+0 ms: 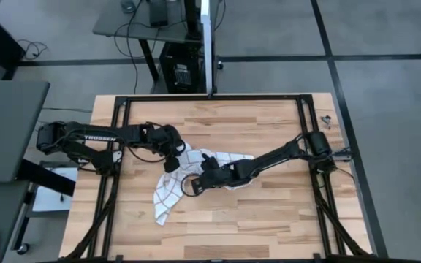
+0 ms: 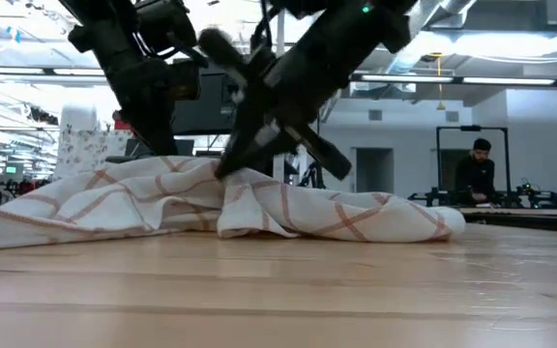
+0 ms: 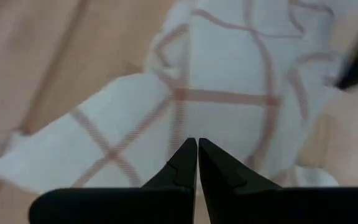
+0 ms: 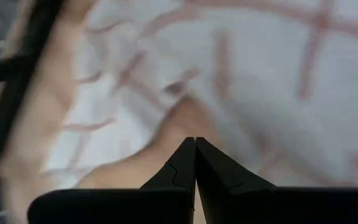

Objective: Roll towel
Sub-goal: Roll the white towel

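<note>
Reaching in from the left, the left gripper [image 1: 171, 165] hovers at the towel's [image 1: 170, 196] upper edge, jaws closed and empty. Mid-tabletop [image 1: 269, 219] lies the crumpled white checked towel, unrolled. Over its middle, the right gripper [image 1: 193, 185] hangs, jaws likewise shut on nothing.

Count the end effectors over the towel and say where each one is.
2. The left end effector is shut above the towel at its left edge; the right end effector is shut over its middle.
</note>
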Tool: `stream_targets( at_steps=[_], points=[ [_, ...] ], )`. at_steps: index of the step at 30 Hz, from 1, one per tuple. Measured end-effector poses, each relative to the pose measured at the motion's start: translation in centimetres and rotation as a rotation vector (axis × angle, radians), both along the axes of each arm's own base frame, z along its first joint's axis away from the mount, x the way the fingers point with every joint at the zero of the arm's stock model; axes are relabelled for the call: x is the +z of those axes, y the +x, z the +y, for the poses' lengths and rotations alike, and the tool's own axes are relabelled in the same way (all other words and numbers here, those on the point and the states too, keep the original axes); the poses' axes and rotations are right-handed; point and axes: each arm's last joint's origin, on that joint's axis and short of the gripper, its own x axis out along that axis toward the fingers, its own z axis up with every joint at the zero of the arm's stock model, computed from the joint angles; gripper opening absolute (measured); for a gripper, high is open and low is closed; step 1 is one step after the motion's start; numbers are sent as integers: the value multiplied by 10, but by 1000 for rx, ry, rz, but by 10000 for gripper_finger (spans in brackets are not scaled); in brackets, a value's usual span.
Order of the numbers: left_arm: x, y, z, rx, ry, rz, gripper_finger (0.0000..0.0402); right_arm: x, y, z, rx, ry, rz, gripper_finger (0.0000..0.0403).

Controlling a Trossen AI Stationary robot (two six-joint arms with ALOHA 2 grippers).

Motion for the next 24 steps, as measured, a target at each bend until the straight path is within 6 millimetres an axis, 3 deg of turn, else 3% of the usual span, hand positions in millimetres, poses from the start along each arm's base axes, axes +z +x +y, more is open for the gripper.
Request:
stream_targets(
  at_steps=[4,6,11,17,24],
  points=[
    [-1,1,-1,-56,3,-14,0,32,3,0,-46,-69,-32,0],
    [0,2,-1,-75,20,-32,0,37,1,0,-77,-95,1,0],
    [3,5,1,-101,51,-77,0,17,6,-8,-72,-62,64,0],
    [3,7,1,-106,56,-93,0,-24,13,-3,-88,1,130,0],
    [-15,18,-3,-182,-7,-50,0,-22,12,7,-58,24,122,0]
  ],
)
